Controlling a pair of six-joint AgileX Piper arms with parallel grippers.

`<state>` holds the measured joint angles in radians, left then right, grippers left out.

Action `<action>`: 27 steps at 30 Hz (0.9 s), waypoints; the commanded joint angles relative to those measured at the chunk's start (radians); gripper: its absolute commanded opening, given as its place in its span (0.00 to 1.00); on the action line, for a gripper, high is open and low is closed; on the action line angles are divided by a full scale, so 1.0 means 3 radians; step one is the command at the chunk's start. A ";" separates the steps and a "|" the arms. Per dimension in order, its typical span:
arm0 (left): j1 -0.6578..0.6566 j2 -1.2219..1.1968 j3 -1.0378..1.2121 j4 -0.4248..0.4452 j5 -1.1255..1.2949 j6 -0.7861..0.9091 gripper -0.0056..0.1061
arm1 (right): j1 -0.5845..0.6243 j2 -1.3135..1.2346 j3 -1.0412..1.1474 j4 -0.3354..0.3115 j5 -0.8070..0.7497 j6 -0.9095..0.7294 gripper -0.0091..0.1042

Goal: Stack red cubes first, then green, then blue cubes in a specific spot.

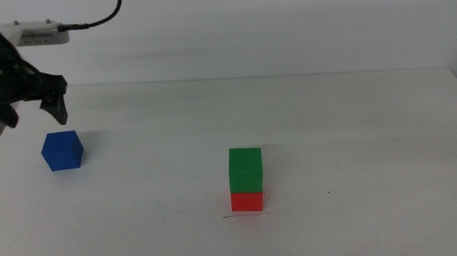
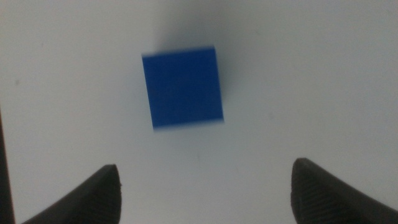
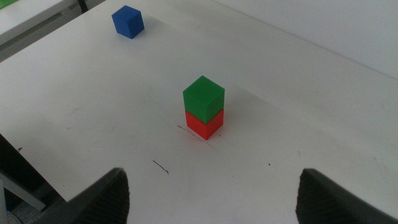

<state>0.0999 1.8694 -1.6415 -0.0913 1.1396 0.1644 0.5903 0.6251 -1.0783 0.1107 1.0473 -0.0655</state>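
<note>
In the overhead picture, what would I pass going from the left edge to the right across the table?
Left gripper, jaws open, above the table → blue cube → green cube stacked on the red cube, both at the same place across. The right gripper does not show in this view.

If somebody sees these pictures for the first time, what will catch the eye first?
First, the small tower near the table's middle: the green cube sits on the red cube, beside a thin dark scribble. Next, the lone blue cube at the far left, with the left gripper hovering open above it.
</note>
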 commanded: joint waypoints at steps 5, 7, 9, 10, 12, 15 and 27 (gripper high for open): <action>0.0009 0.0405 -0.0695 -0.0030 0.0194 0.0028 0.89 | -0.0018 0.0023 -0.0072 -0.0016 -0.0207 -0.0038 0.86; 0.0009 0.0540 -0.0809 -0.0033 0.0225 0.0030 0.89 | -0.0018 0.0023 -0.0072 -0.0016 -0.0207 -0.0038 0.86; 0.0009 0.0669 -0.0873 -0.0033 0.0235 0.0030 0.89 | -0.0018 0.0023 -0.0072 -0.0016 -0.0207 -0.0038 0.86; 0.0009 0.0676 -0.0873 -0.0033 0.0235 0.0030 0.89 | -0.0018 0.0023 -0.0072 -0.0016 -0.0207 -0.0038 0.86; 0.0029 0.0739 -0.0872 -0.0050 0.0235 0.0030 0.89 | -0.0018 0.0023 -0.0072 -0.0016 -0.0207 -0.0038 0.86; 0.0077 0.0851 -0.0872 -0.0142 0.0238 0.0032 0.89 | -0.0018 0.0023 -0.0072 -0.0016 -0.0207 -0.0038 0.86; 0.0137 0.1076 -0.0879 -0.0293 0.0110 0.0177 0.85 | -0.0018 0.0023 -0.0072 -0.0016 -0.0207 -0.0038 0.86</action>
<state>0.1393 2.2526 -1.8769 -0.1580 1.1818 0.2148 0.5903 0.6251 -1.0783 0.1107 1.0484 -0.0655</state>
